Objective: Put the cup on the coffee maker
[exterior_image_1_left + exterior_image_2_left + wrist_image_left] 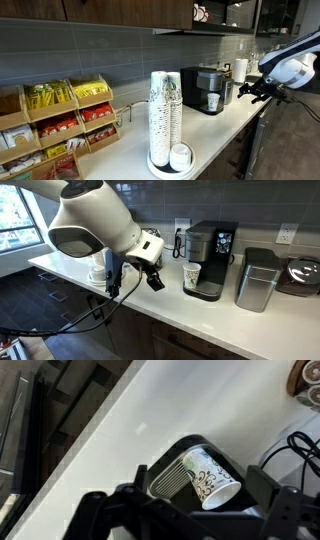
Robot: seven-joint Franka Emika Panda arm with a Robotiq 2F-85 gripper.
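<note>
The cup (192, 275) stands upright on the drip tray in the front recess of the coffee maker (211, 258), under its spout. It shows there in both exterior views, (213, 102) being the other. The coffee maker (206, 90) sits on the white counter (200, 318) against the grey tiled wall.

The gripper (157, 275) hangs above the counter at 9 o'clock of the coffee maker in an exterior view, and at 3 o'clock of it in an exterior view (248, 91). It is near the machine but not touching it. Jaws are spread wide with nothing between them. The gripper is clear of the cup.

In the wrist view the counter (100, 430) fills most of the frame. The cup (212, 478) shows at 4 o'clock of centre, seen from above, white with a dark scroll print. It sits on the ribbed tray of the coffee maker (170, 478). The gripper (185, 512) comes in along the bottom edge, with 1 finger (105, 510) at 7 o'clock and the other at 4 o'clock. The cup lies between them in the picture only.

A silver appliance (258, 278) stands just beside the coffee maker at 3 o'clock. Tall stacks of white cups (165, 108) stand on the counter at 9 o'clock of the machine, and a snack rack (60, 120) sits farther out at 9 o'clock.
</note>
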